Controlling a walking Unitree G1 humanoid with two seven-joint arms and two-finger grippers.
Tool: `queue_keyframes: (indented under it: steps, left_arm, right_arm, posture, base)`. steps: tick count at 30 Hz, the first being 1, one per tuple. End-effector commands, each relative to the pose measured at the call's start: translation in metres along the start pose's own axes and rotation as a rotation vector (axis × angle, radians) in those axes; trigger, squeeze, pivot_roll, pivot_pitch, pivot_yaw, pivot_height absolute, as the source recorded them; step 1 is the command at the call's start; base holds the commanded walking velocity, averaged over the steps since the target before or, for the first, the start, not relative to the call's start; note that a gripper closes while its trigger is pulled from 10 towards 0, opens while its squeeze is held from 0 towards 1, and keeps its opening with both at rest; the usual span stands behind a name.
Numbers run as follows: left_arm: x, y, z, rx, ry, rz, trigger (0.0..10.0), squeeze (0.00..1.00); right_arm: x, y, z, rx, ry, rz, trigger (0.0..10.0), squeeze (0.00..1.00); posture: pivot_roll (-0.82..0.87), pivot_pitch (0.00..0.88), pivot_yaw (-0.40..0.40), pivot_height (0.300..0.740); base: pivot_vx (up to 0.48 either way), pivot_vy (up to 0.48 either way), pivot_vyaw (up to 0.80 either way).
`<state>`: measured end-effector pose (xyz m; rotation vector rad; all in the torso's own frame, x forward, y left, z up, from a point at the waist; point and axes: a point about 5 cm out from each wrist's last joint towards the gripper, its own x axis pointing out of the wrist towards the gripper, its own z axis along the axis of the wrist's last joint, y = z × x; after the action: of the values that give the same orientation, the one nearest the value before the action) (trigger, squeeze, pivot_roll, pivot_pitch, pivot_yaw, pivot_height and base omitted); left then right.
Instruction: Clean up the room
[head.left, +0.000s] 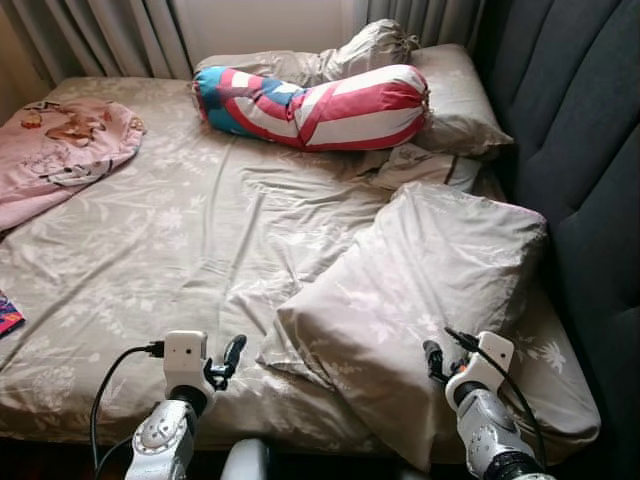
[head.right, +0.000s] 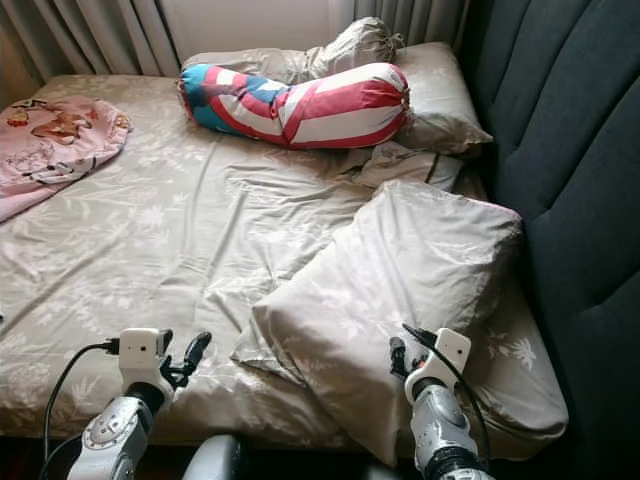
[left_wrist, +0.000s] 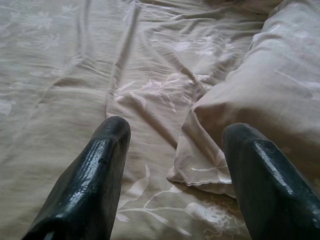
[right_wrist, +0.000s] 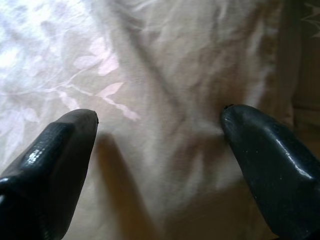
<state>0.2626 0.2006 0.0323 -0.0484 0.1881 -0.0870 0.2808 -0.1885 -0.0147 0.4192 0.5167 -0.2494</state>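
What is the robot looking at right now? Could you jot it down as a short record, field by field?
Place: a bed with a beige floral sheet, beside a dark padded headboard
Nearest item: a large beige pillow lying askew
Far end: a red, white and blue bolster lying against more beige pillows
Left side: a pink blanket
Left gripper: open, over the sheet near the large pillow's corner
Right gripper: open, over the large pillow
Holding: nothing

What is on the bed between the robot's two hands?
The near corner of the big beige pillow lies between the left hand and the right hand, resting on the bedsheet; the head views show it.
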Motion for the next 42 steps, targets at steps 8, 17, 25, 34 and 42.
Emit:
queue_keyframes:
  steps: [8, 17, 25, 34, 42]
  left_arm:
    - [-0.004, -0.002, -0.003, 0.012, 0.011, -0.015, 10.0, 0.0]
    - [-0.003, -0.003, -0.002, 0.015, 0.011, -0.015, 10.0, 0.0]
    - [-0.004, -0.003, -0.002, 0.018, 0.013, -0.016, 10.0, 0.0]
    - [-0.007, -0.002, -0.004, 0.023, 0.017, -0.015, 10.0, 0.0]
    - [-0.009, -0.001, -0.003, 0.03, 0.021, -0.02, 10.0, 0.0]
  right_arm:
    - [-0.001, -0.01, 0.003, 0.007, -0.026, -0.059, 10.0, 0.0]
    - [-0.004, -0.002, -0.017, 0.001, 0.082, 0.011, 10.0, 0.0]
    - [-0.008, 0.0, -0.035, -0.026, 0.193, 0.024, 10.0, 0.0]
    - [-0.014, -0.011, -0.05, -0.003, 0.26, -0.03, 10.0, 0.0]
    - [-0.018, -0.004, -0.063, 0.004, 0.329, 0.03, 10.0, 0.0]
  posture:
    - [-0.02, 0.114, 0.006, 0.649]
    - [-0.02, 0.114, 0.003, 0.649]
    - [-0.02, 0.118, 0.004, 0.649]
    - [-0.01, 0.118, 0.006, 0.649]
    - [0.0, 0.128, 0.009, 0.649]
  base:
    - [0.0, 0.0, 0.0]
    - [0.0, 0.0, 0.0]
    - [0.0, 0.0, 0.0]
    - [0.0, 0.0, 0.0]
    - [0.0, 0.0, 0.0]
